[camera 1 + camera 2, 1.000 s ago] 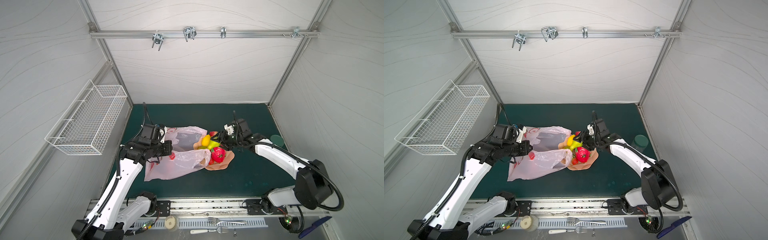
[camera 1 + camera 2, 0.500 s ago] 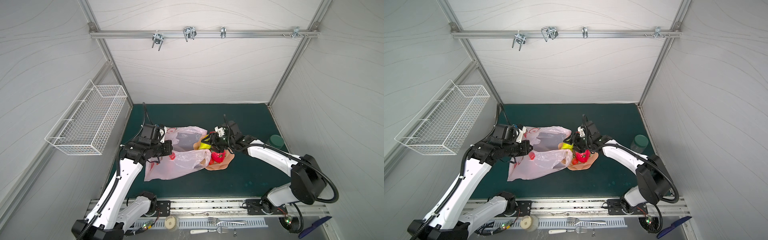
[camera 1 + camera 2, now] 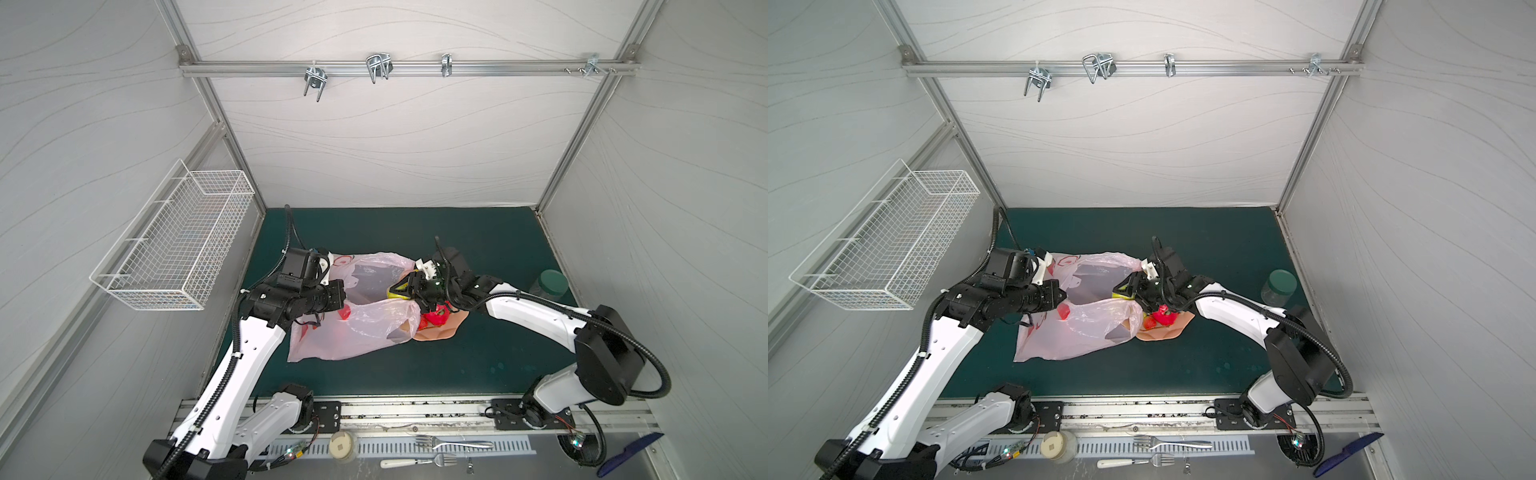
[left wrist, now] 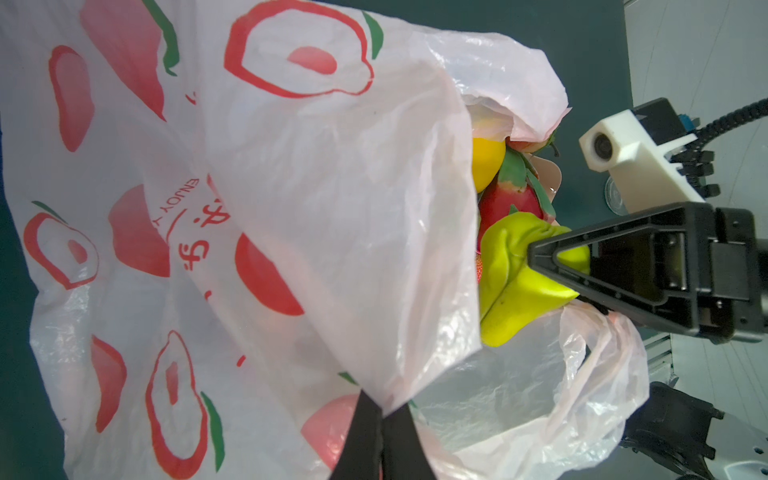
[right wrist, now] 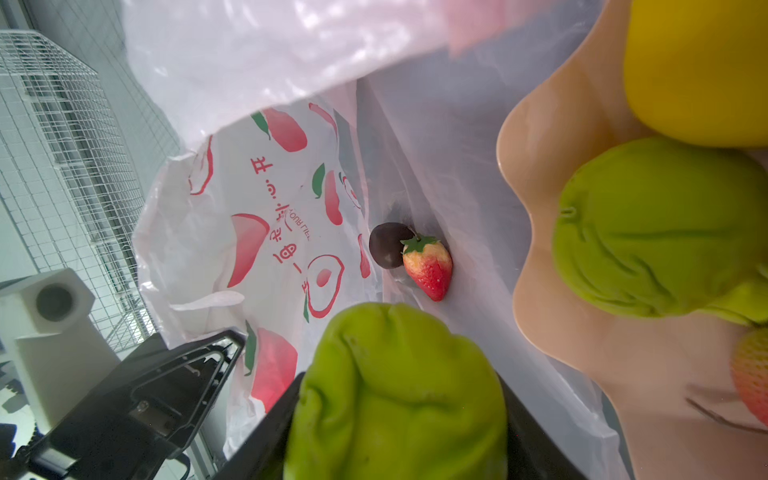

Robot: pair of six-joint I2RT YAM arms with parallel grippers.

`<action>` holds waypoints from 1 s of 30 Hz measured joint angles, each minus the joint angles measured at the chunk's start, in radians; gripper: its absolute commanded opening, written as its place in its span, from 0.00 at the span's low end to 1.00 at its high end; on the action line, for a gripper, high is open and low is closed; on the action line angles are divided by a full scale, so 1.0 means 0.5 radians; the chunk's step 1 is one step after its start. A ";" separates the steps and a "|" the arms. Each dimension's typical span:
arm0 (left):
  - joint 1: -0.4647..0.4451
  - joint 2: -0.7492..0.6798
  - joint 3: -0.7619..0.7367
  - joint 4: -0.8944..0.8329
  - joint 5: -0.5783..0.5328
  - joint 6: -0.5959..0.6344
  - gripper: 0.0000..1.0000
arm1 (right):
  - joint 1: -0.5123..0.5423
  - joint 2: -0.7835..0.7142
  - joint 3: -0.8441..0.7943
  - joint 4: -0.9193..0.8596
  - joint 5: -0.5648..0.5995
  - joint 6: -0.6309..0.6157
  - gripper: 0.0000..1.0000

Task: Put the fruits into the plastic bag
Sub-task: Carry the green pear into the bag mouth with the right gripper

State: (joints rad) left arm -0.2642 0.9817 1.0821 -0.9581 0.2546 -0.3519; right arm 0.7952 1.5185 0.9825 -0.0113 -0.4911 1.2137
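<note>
- The counter (image 3: 478,365) is a dark green matte mat, and only the two top views show all of it.
- The plastic bag (image 3: 353,332) lies crumpled across the middle of the counter. It is thin, glossy, pale pink film printed with red fruit shapes, and its mouth gapes toward the bowl.
- The bowl (image 5: 582,291) is smooth and peach with a scalloped rim, and it touches the bag's mouth. From above, the right arm hides most of it.
- The left tool (image 4: 382,409) is pressed together, pinching the raised upper edge of the bag's mouth. Its own view shows only the fingertips.
- The right tool (image 4: 540,270) clamps the green pear (image 4: 515,291) at the bag's mouth, and the pear's soft skin is wrinkled and dented.
- The dragon fruit (image 4: 511,199), red with green leaf tips, and the smooth yellow lemon (image 4: 486,162) sit in the bowl, half covered by film.
- We see the creased green apple (image 5: 656,232) in the bowl only in the right wrist view.
- Deep inside the bag, a strawberry (image 5: 430,266) touches a dark round fruit (image 5: 384,245). We cannot make them out from above.
</note>
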 measured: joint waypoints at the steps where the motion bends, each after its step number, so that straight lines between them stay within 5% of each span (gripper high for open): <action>1: -0.002 0.002 0.000 0.000 0.000 -0.001 0.00 | 0.008 0.020 0.000 0.010 -0.009 0.005 0.35; 30: -0.027 0.008 -0.001 0.074 0.000 -0.046 0.00 | 0.257 0.758 0.539 0.028 -0.188 0.199 0.41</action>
State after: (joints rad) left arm -0.2779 0.9855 1.0817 -0.9211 0.2546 -0.3748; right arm 0.9237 1.8977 1.2518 0.0029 -0.5850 1.3132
